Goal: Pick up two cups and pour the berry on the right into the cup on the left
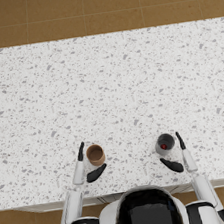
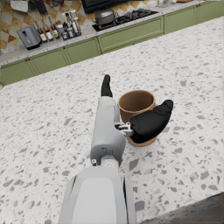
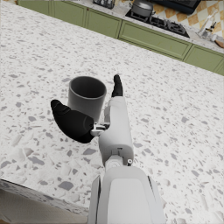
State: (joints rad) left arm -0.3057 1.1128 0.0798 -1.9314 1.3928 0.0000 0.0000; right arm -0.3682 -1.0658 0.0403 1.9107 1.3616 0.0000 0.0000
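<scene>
A brown cup [image 1: 95, 154] stands upright on the speckled table [image 1: 110, 84] at the near left; it looks empty in the left wrist view, brown cup [image 2: 136, 104]. A dark grey cup [image 1: 165, 143] stands at the near right with a red berry [image 1: 163, 147] inside. My left hand [image 1: 86, 165] is spread around the brown cup, fingers on its outer side and thumb in front. My right hand [image 1: 179, 154] brackets the grey cup [image 3: 86, 95] the same way. Neither cup is lifted. Up close, left hand [image 2: 141, 124] and right hand [image 3: 75, 124] show thumbs near the cup walls.
The table's front edge [image 1: 120, 193] runs just below both hands. Wide bare tabletop stretches beyond the cups to the far edge [image 1: 101, 34]. Green cabinets [image 2: 127, 37] and a stove with a pot [image 2: 105, 16] stand past the counter.
</scene>
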